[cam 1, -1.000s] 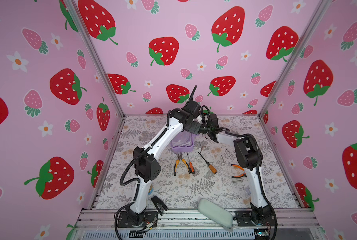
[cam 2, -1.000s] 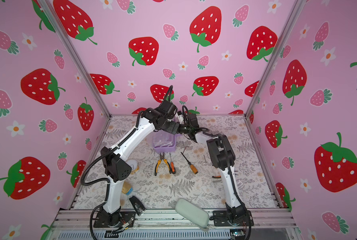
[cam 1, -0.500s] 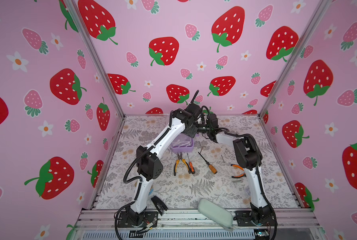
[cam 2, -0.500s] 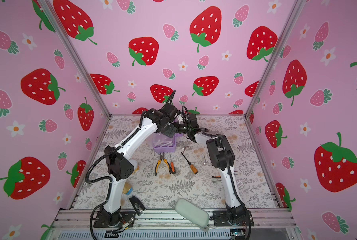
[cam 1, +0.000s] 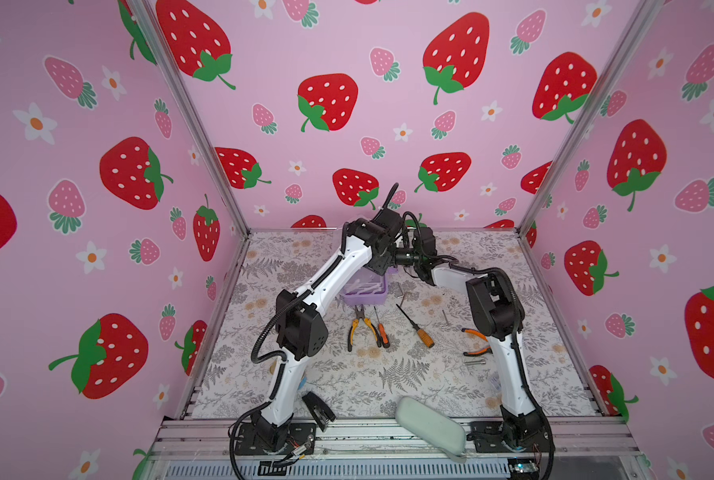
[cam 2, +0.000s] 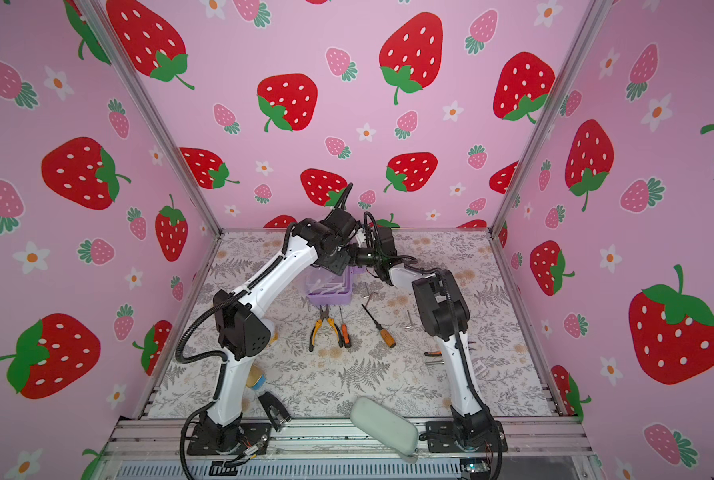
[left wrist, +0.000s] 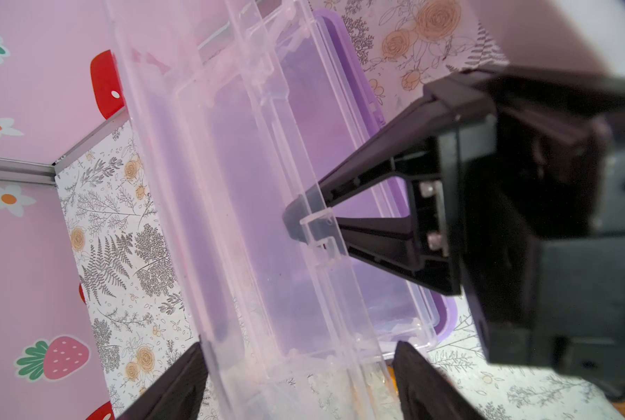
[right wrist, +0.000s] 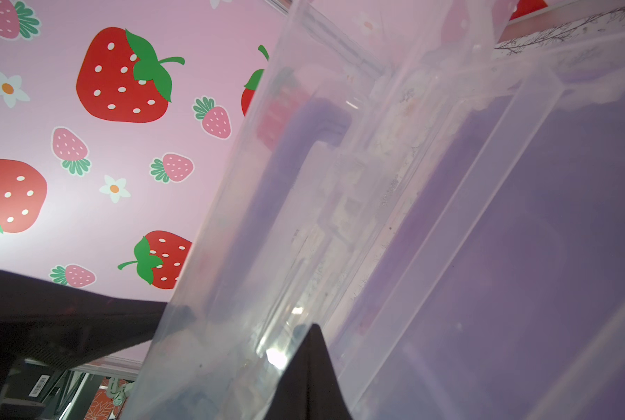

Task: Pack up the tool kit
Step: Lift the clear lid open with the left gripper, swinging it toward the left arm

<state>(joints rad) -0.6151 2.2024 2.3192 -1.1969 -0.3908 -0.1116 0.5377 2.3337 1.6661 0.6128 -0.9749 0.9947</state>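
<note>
The tool kit (cam 1: 363,296) sits at the back middle of the bench (cam 1: 392,382), its clear lid (left wrist: 231,182) raised. The right claw (left wrist: 309,222) is clenched on a tab at the lid's edge. The left claw (left wrist: 300,345) is released, straddling the lid's end. Pliers (cam 1: 361,329) lie just in front.

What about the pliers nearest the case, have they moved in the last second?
No. The pliers lie where they did, tips toward the case, right beside the screwdriver.
</note>
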